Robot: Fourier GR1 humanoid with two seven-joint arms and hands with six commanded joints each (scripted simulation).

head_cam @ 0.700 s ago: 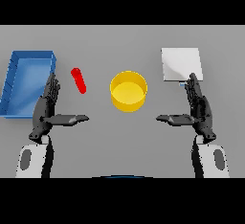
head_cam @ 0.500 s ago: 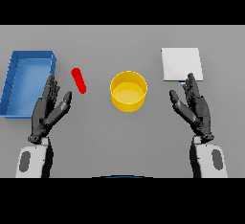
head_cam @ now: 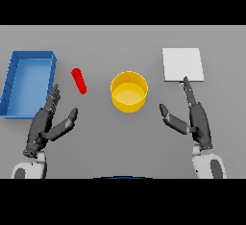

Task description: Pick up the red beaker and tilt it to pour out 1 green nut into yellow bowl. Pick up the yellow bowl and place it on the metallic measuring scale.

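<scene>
The left hand (head_cam: 48, 123) is lying with fingers spread, the red beaker (head_cam: 79, 81) just beyond its fingertips, ready for grasping. The right hand (head_cam: 194, 119) is waiting, fingers straight, below the scale (head_cam: 182, 64).

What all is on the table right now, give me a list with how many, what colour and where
red beaker: one, red, standing upright on the table between the blue tray and the yellow bowl, touching neither
yellow bowl: one, yellow, upright near the middle of the table
blue tray: one, blue, at the table's left side
metallic measuring scale: one, pale grey square plate, at the far right, apart from the bowl
table: one, grey, under everything
left hand: one, dark, open, near side of the tray and the beaker, holding nothing
right hand: one, dark, open, right of the bowl, fingers reaching the scale's near edge
</scene>
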